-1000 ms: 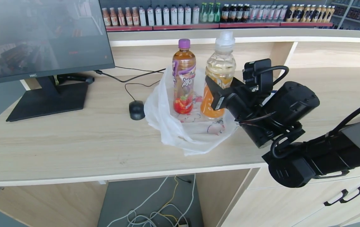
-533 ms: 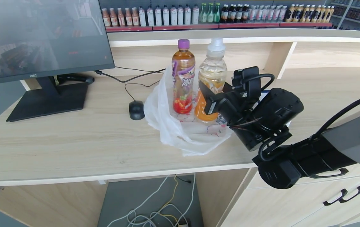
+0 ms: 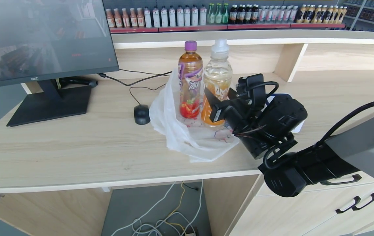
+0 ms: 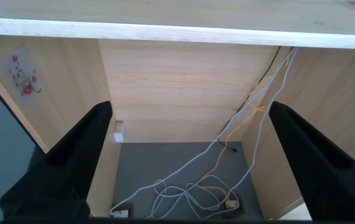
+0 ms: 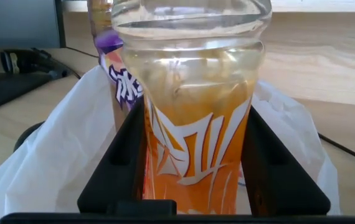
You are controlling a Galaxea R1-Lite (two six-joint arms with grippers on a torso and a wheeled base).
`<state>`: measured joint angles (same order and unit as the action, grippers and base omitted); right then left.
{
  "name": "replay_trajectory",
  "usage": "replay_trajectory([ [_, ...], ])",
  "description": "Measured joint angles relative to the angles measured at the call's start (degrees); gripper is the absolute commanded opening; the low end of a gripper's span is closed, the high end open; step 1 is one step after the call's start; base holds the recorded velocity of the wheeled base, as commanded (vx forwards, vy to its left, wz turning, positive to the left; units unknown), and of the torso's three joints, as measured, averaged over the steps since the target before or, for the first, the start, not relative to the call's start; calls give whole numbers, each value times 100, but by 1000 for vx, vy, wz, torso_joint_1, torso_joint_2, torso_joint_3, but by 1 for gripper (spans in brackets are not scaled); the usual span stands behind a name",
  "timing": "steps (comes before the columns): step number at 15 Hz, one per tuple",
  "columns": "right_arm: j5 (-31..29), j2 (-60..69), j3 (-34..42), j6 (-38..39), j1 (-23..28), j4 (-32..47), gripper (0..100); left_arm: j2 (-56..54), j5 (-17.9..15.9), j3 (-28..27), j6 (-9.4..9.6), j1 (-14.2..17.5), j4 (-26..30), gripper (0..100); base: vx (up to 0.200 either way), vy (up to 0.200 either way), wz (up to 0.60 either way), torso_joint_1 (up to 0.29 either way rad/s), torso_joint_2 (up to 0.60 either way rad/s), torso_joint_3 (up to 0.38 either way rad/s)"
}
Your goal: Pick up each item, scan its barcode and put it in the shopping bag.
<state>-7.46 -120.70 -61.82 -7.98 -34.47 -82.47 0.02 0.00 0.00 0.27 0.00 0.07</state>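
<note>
**Tip-over risk at the bag drop**

The right end effector (image 3: 218, 105) is clamped on the lower half of the orange-label bottle (image 3: 218, 75). The bottle is upright in the white shopping bag (image 3: 170, 127) at frame centre, just beside the purple-capped bottle (image 3: 190, 82). I can't tell if they touch, or if the base is seated yet.

Risks:
- Drifting further left in frame would knock the purple-capped bottle over; it stands loose on soft plastic.
- Letting go before the base is on the desk (image 3: 75, 147) could topple the bottle.
- A finger could snag the bag film on the way out and drag both bottles.

The left end effector (image 4: 190, 140) hangs spread open under the desk edge.

Compared with a second ago, the held bottle has moved left and down in frame, closing the gap to the purple-capped one. The bag and that bottle haven't moved.
</note>
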Motion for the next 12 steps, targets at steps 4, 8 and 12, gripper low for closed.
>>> replay_trajectory([
  [4, -4, -9, 16, 7, -28, 13, 0, 0, 0, 0, 2, 0, 0, 100, 0, 0, 0, 0, 0, 0],
  [8, -1, -9, 61, 18, -55, 15, 0, 0, 0, 0, 2, 0, 2, 100, 0, 0, 0, 0, 0, 0],
  [12, -30, -6, 239, 235, -135, 6, 0, 0, 0, 0, 0, 0, 0, 100, 0, 0, 0, 0, 0, 0],
])
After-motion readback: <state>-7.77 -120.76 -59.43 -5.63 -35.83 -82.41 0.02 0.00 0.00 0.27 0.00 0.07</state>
